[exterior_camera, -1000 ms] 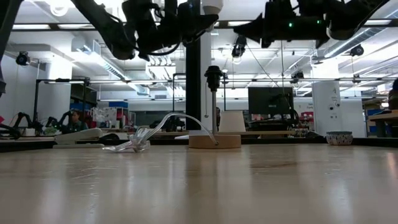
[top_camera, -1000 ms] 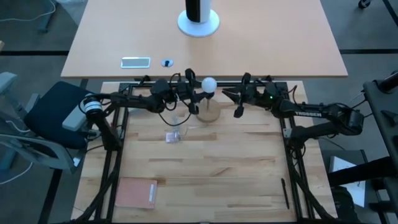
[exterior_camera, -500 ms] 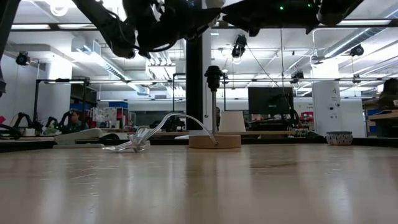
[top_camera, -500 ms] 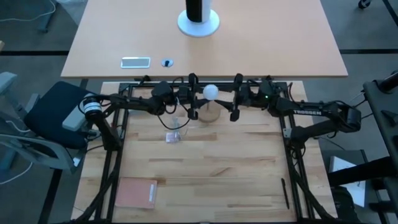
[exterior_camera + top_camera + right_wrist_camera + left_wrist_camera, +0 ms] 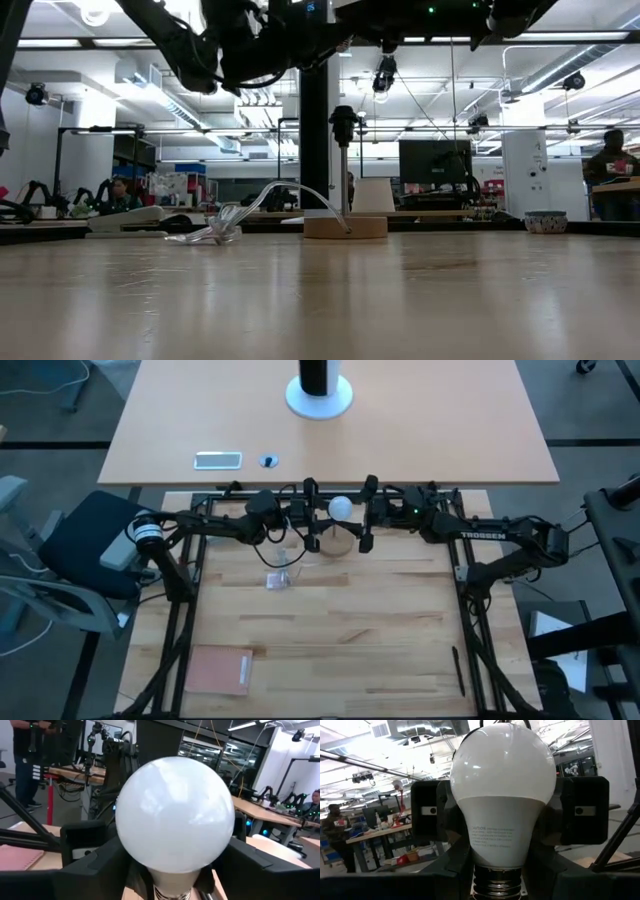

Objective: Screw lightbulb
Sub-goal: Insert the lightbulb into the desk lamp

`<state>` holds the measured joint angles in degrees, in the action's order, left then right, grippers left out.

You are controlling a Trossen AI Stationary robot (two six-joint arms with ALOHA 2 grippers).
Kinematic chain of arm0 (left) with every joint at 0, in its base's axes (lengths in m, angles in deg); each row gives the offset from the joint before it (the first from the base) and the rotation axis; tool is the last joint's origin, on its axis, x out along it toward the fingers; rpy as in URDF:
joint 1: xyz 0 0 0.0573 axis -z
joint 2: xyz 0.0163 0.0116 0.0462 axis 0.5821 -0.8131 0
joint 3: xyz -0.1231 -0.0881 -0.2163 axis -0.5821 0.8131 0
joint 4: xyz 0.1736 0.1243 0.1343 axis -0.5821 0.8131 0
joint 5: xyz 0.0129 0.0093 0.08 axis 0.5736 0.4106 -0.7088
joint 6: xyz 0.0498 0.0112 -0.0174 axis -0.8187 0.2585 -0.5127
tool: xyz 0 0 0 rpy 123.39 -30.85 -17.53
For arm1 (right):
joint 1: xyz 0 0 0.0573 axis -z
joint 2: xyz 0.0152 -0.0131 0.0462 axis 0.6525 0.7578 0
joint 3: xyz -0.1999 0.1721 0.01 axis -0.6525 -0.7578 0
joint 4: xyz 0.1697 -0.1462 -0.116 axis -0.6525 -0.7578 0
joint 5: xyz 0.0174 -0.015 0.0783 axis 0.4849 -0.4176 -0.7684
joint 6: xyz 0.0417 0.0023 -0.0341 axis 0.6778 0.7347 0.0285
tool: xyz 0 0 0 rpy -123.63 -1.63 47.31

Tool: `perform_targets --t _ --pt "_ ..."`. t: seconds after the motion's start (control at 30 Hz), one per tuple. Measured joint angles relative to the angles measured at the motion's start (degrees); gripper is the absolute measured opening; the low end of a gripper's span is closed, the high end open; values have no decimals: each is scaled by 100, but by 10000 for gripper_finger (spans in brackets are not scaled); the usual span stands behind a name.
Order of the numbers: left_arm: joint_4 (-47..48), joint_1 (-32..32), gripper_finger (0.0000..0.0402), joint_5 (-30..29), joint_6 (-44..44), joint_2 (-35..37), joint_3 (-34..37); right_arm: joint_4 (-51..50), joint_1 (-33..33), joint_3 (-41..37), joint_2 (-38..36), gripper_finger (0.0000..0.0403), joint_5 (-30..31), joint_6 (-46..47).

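The white lightbulb (image 5: 502,795) stands upright in the air, globe up and grey screw base (image 5: 497,882) down, with my left gripper (image 5: 322,513) shut on it. It hangs above the black socket (image 5: 343,120), whose stem rises from the round wooden base (image 5: 345,227) resting on the table. My right gripper (image 5: 362,512) is open. Its two fingers (image 5: 582,810) stand on either side of the globe (image 5: 175,815); whether they touch it I cannot tell. My left gripper pinches the bulb's lower taper (image 5: 476,862), just above the screw base, between its two fingers (image 5: 452,875). The fingers come in level from the table's left. The bulb is upright and lifted clear of the socket and the table.
A clear plastic wrapper (image 5: 278,580) lies left of the wooden base. A pink pad (image 5: 220,668) and a black pen (image 5: 460,670) lie near the front edge. The far table carries a white stand (image 5: 318,395) and a phone (image 5: 218,459). People show in the room behind.
My right gripper has gone toward the table's left, up to the bulb, and has opened; its fingers now flank the globe. The bulb in my left gripper has shifted a little toward the near edge.
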<state>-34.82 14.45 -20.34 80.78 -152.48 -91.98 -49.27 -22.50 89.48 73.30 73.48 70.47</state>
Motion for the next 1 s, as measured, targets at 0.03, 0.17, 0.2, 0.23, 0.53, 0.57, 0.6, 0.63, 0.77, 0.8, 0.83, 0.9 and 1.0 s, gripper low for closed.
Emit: perform_targets --t 0.03,0.17,0.2,0.23,0.53,0.57,0.6,0.63,0.77,0.8,0.83,0.9,1.0 --pt "1 1 118 3 -3 0 0 0 -1 14 19 244 1 -1" --pt "27 0 118 -14 3 4 0 8 1 81 98 223 3 -18" --pt "50 0 118 -19 3 8 0 0 3 84 98 216 3 -16" --pt "81 0 118 -20 10 11 0 -15 3 86 96 209 3 -4" --pt "420 9 193 3 25 -18 18 112 15 96 -7 175 96 297" --pt "468 11 200 4 25 -22 24 133 15 103 -11 173 110 301" --pt "490 11 204 5 23 -21 24 119 15 103 -27 171 190 303" --pt "532 11 205 10 16 -8 15 93 14 103 -45 167 290 303" --pt "938 -13 200 4 0 25 24 31 75 97 -142 153 495 549" --pt "1060 -15 198 4 -53 61 32 19 134 97 -185 150 495 685" --pt "1152 -18 194 3 -133 123 34 -26 206 97 -205 147 495 816" --pt "1458 -55 187 -7 -273 324 48 -143 360 97 -210 144 498 1000" --pt "2200 -82 173 -368 -672 705 81 -315 639 48 -177 144 414 1213"
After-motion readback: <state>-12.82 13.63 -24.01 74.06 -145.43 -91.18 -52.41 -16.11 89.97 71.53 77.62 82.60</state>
